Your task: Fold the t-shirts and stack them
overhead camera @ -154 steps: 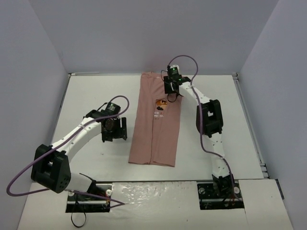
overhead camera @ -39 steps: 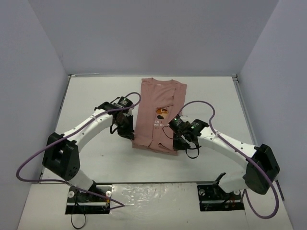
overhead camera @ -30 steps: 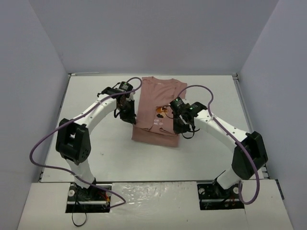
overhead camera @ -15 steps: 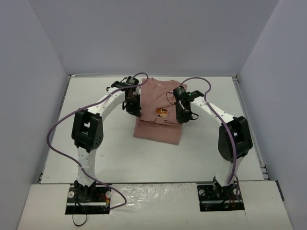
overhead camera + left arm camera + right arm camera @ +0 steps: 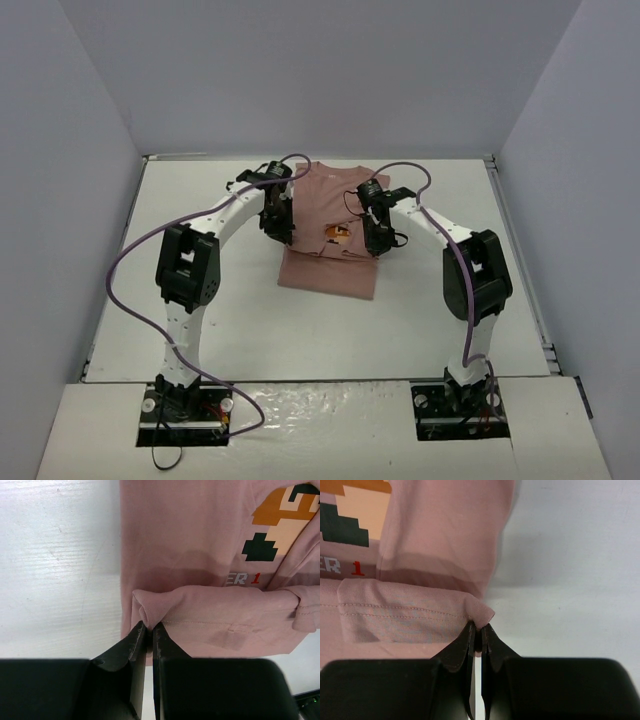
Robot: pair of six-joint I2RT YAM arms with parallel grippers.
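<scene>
The dusty-pink t-shirt (image 5: 330,240) lies at the table's far middle, its lower part doubled over toward the collar. The pixel-figure print (image 5: 282,517) and white chest text show beyond the raised hem (image 5: 225,607). My left gripper (image 5: 149,626) is shut on the hem's left corner. My right gripper (image 5: 479,627) is shut on the hem's right corner (image 5: 481,611). In the top view the left gripper (image 5: 278,222) and right gripper (image 5: 374,232) flank the shirt, holding the hem above the lower layer. The fold edge (image 5: 328,288) rests nearest the arms.
The white table (image 5: 227,300) stretches around the shirt. Grey walls (image 5: 320,80) close it in at the back and both sides. Purple cables (image 5: 130,260) loop from both arms. The arm bases (image 5: 185,400) sit at the near edge.
Both grippers have carried the shirt's hem from the near side toward the collar, doubling the shirt. In the last half second they moved slightly further back.
</scene>
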